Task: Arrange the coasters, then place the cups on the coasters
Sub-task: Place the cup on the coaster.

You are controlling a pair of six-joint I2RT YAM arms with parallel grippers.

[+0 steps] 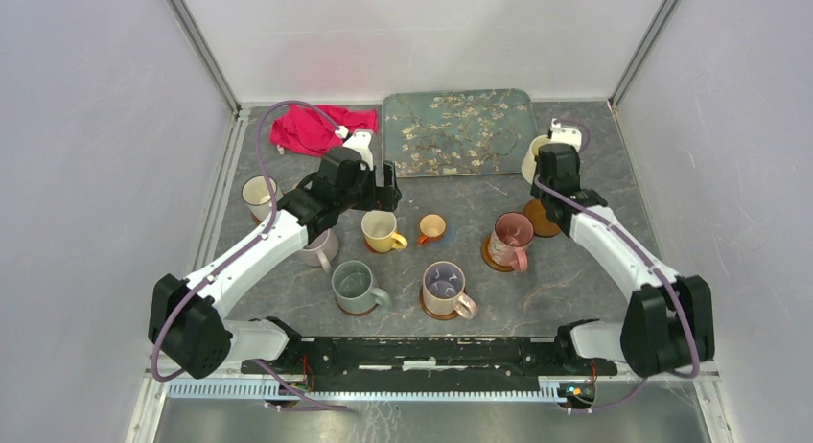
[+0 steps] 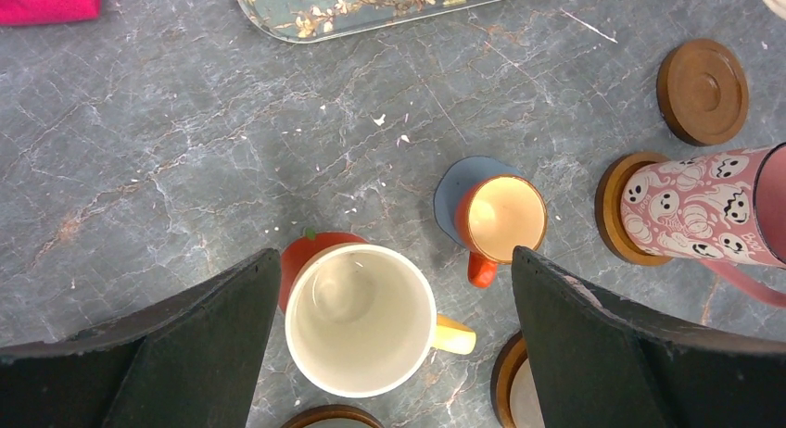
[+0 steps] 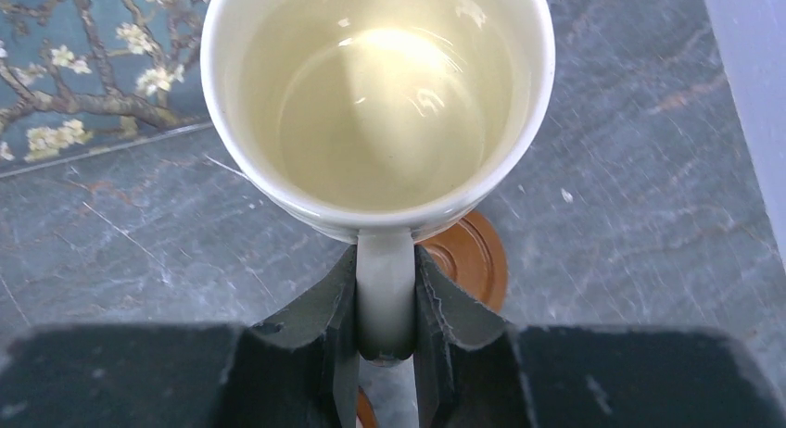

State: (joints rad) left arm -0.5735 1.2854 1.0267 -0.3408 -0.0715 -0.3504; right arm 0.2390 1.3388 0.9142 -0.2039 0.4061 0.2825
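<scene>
Your right gripper (image 3: 385,303) clamps the cream cup (image 3: 375,104) by its handle, upright, so it can go down on the brown coaster (image 3: 473,257) below. Your left gripper (image 2: 394,261) hangs open over the yellow cup (image 2: 357,317).

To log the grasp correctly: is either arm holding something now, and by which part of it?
The right arm holds the cream cup by its handle, jaws closed on both sides of it. The left arm has its jaws open, holding nothing.

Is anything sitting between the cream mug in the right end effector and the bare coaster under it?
Nothing visible does. The right end effector holds the cream mug by its handle, and the brown coaster below it lies bare.
</scene>
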